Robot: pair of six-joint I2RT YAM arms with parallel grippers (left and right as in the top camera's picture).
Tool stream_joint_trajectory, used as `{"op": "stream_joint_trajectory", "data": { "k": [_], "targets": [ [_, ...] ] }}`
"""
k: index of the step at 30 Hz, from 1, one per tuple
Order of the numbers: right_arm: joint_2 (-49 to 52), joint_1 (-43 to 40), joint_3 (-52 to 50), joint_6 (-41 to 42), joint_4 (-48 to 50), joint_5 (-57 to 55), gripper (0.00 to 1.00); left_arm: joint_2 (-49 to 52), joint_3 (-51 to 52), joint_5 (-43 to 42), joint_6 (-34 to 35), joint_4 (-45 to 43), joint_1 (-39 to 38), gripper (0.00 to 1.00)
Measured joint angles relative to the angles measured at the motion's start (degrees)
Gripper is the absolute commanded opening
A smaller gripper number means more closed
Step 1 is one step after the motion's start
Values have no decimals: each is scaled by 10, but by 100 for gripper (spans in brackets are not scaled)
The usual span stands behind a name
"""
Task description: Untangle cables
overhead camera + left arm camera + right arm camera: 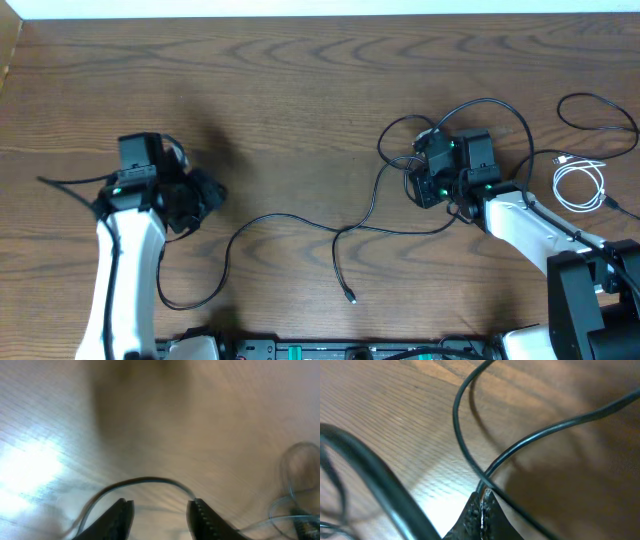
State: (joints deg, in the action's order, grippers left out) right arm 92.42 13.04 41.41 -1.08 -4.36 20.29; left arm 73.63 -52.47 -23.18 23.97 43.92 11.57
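A long black cable [300,222] runs across the table from a loose tangle of loops [470,115] at the right, past a plug end [350,297], to a loop at the lower left [190,298]. My right gripper [428,172] sits in the tangle. In the right wrist view its jaws [482,496] are pressed together, with a black strand [470,460] pinched at the tips. My left gripper [205,195] stands open over bare wood. In the blurred left wrist view the cable [145,480] arcs just beyond the fingertips [160,506], with nothing between them.
A coiled white cable [580,186] lies at the right edge. A separate thin black loop [600,118] lies behind it. The table's front edge carries the arm bases [300,350].
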Motion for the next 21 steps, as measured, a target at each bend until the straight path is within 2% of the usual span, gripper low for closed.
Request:
{"op": "stream_joint_trajectory", "data": {
  "k": [2, 3, 6, 10, 11, 15, 21],
  "targets": [
    [0, 0, 0, 43, -10, 13, 1, -29, -10, -14, 4, 17, 0, 19],
    [0, 0, 0, 61, -16, 19, 1, -39, -12, -16, 5, 30, 0, 8],
    [0, 0, 0, 99, -38, 30, 1, -52, -12, 10, 14, 97, 0, 8],
    [0, 0, 0, 124, -54, 36, 1, -47, -2, 101, 63, 155, 0, 8],
    [0, 0, 0, 128, -57, 37, 1, -47, 3, 130, 78, 160, 0, 9],
    [0, 0, 0, 136, -70, 38, 1, -46, 15, 210, 136, 178, 3, 25],
    [0, 0, 0, 137, -78, 38, 1, -46, 15, 200, 243, 258, 9, 44]
  ]
}}
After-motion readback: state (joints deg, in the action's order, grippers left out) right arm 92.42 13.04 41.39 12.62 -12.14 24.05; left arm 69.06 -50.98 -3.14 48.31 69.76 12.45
